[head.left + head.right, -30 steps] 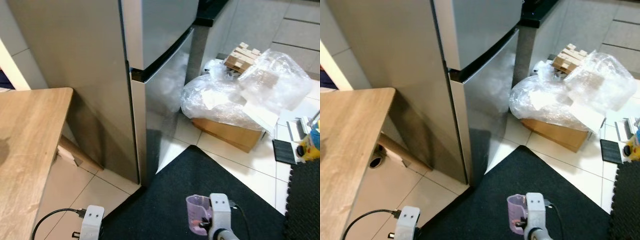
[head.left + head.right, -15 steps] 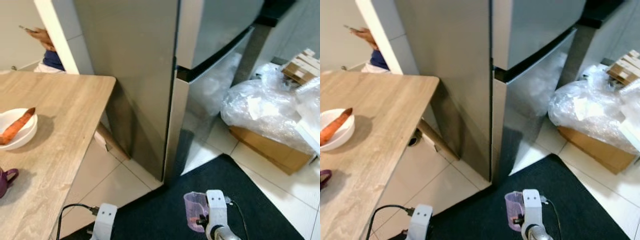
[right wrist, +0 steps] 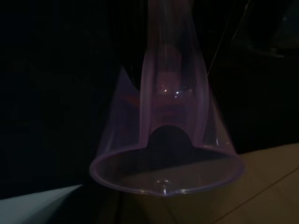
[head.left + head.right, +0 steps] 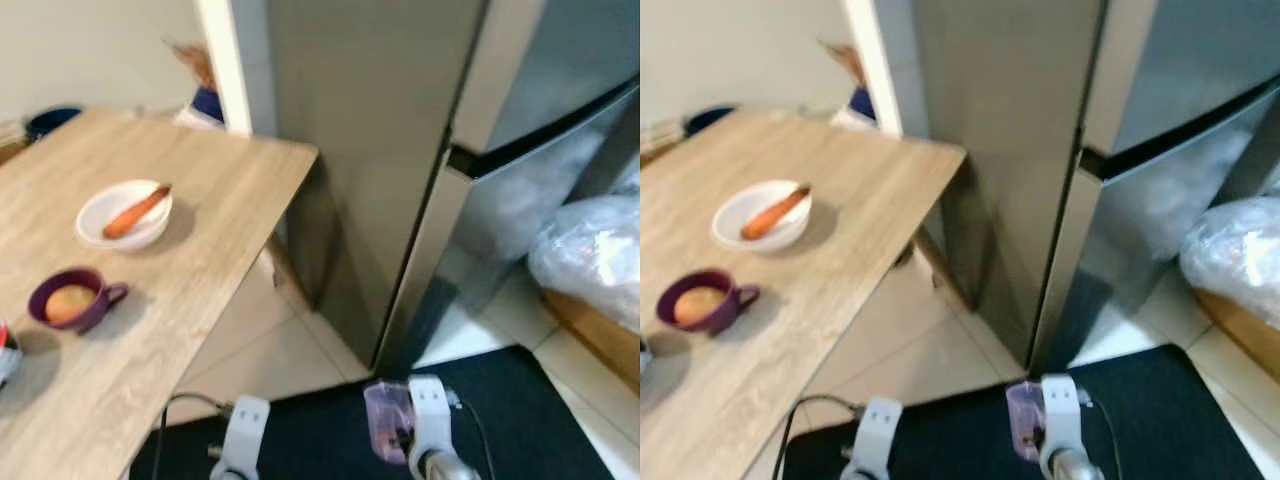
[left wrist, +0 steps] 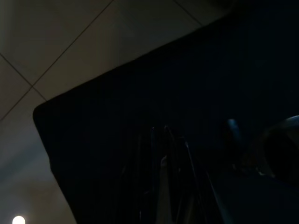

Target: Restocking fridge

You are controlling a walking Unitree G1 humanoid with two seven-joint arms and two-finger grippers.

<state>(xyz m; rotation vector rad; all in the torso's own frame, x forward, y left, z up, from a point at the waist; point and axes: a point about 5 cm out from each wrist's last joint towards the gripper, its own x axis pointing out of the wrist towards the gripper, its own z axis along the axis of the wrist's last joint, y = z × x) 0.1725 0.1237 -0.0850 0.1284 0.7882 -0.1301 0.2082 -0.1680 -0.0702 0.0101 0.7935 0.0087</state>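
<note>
Right gripper [image 4: 400, 440]: low at the near edge, over the black mat [image 4: 520, 420]; clamped on a clear purple cup [image 3: 168, 140], held by its handle side.
Left gripper [image 4: 235, 455]: hangs idle, near left; cannot tell whether its fingers are apart or together.
Fridge [image 4: 420, 150]: far right of centre, both doors closed.
Worktop [image 4: 200, 260]: left of the fridge; carries a white bowl [image 4: 122, 214] with a carrot [image 4: 138, 210] and a purple mug [image 4: 68, 299] holding something round and pale.
Person: a part visible behind the worktop's far corner.
Step, judged: carrying the cup between fridge and worktop.
Advice: keep the cup level, steady the view before reaching, swing clear of the worktop corner.
</note>
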